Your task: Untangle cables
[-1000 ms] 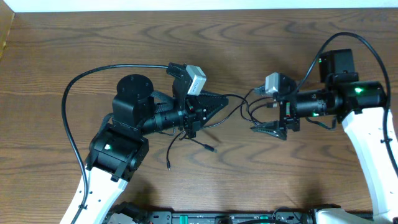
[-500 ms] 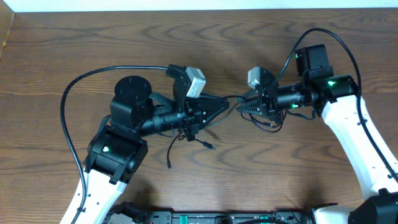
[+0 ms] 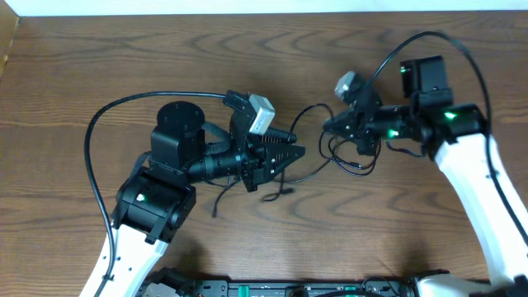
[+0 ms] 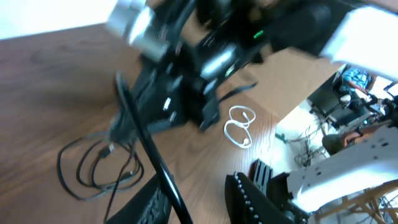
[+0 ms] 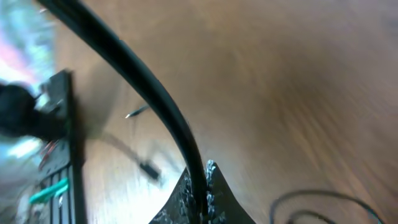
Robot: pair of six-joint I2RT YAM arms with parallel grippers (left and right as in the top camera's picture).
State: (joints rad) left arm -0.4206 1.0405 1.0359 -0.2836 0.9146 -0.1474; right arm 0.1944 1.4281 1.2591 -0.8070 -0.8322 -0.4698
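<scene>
Quick tally: two arms, left arm (image 3: 157,194) at eight o'clock, right arm (image 3: 466,161) at three; two tools, left tool (image 3: 297,152), right tool (image 3: 329,126); two black cables (image 5: 158,102), one white cable (image 4: 238,124), one counter (image 3: 99,58).

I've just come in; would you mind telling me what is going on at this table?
Two robot arms are working on a tangle of thin cords. The right gripper is shut on a black cable. The cable runs across to the left gripper, whose jaws stand apart with the cord passing loosely between them. More black cable lies in loops on the table. The white cable lies in a small coil beyond the right gripper, and neither arm holds it.
</scene>
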